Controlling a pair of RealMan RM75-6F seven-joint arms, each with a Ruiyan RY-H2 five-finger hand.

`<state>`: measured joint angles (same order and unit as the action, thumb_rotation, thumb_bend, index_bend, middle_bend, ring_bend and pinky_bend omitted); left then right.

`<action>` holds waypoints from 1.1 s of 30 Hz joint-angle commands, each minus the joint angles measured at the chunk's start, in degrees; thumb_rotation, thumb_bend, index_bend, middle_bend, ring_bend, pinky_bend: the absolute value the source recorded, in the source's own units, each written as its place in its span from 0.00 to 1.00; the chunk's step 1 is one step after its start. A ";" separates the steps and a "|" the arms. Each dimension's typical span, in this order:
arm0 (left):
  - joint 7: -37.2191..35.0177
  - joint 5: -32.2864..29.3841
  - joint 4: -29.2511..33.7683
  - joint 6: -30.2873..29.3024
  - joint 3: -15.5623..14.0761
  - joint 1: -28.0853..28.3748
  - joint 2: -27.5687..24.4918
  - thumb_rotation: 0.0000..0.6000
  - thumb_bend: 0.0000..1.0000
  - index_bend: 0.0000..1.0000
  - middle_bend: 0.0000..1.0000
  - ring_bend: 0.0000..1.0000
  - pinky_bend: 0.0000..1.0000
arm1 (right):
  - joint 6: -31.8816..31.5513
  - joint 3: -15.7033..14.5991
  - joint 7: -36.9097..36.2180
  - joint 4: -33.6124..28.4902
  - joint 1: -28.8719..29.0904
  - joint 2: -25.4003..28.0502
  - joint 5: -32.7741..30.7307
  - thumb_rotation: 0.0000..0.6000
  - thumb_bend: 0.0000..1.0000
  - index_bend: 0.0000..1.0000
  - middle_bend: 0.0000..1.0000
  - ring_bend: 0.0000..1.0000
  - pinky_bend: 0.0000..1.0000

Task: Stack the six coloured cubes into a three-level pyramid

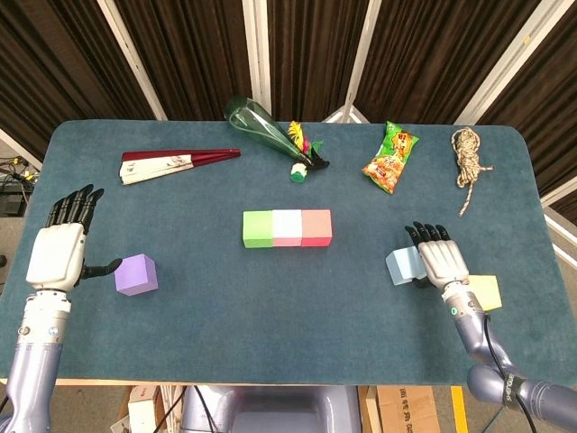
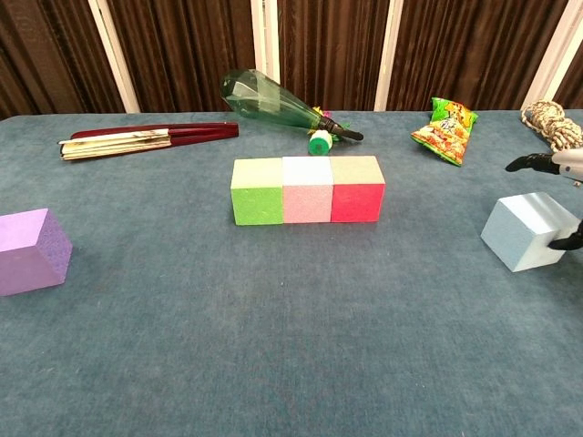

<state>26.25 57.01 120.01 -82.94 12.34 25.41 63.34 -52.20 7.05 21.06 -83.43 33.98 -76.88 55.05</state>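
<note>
A green cube (image 1: 258, 228), a pink cube (image 1: 287, 227) and a red cube (image 1: 316, 227) stand touching in a row at mid-table, the same green (image 2: 257, 191), pink (image 2: 307, 189) and red (image 2: 357, 188) in the chest view. A purple cube (image 1: 136, 274) sits front left; my left hand (image 1: 61, 248) hovers open just left of it, thumb pointing at it with a small gap. My right hand (image 1: 437, 257) is low just right of the light blue cube (image 1: 403, 266), fingers spread, thumb by its right side (image 2: 569, 241). A yellow cube (image 1: 482, 291) lies right of that hand.
Along the back lie a folded fan (image 1: 176, 163), a green bottle (image 1: 266, 126) on its side, a snack bag (image 1: 391, 158) and a coil of rope (image 1: 469, 153). The table's front edge runs just below both forearms.
</note>
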 commanded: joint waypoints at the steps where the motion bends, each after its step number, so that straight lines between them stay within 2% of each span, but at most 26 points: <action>1: -0.04 -0.11 -0.09 0.21 0.02 -0.02 -0.05 1.00 0.03 0.00 0.00 0.00 0.00 | -0.25 0.09 0.57 -0.42 0.24 -0.17 -0.28 1.00 0.22 0.00 0.00 0.00 0.00; 20: -0.85 -0.39 -0.32 1.09 0.43 -0.32 -0.31 1.00 0.03 0.00 0.00 0.00 0.00 | -0.80 0.93 4.83 -1.55 2.51 -1.97 -5.56 1.00 0.22 0.00 0.00 0.00 0.00; 33: -1.14 -0.59 -0.39 1.41 0.63 -0.41 -0.28 1.00 0.03 0.00 0.00 0.00 0.00 | -0.71 0.46 6.13 -2.04 3.01 -1.71 -8.58 1.00 0.22 0.00 0.00 0.00 0.00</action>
<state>25.11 56.43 119.62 -81.53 12.97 25.00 63.06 -52.88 7.53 27.20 -85.45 36.98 -78.57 46.47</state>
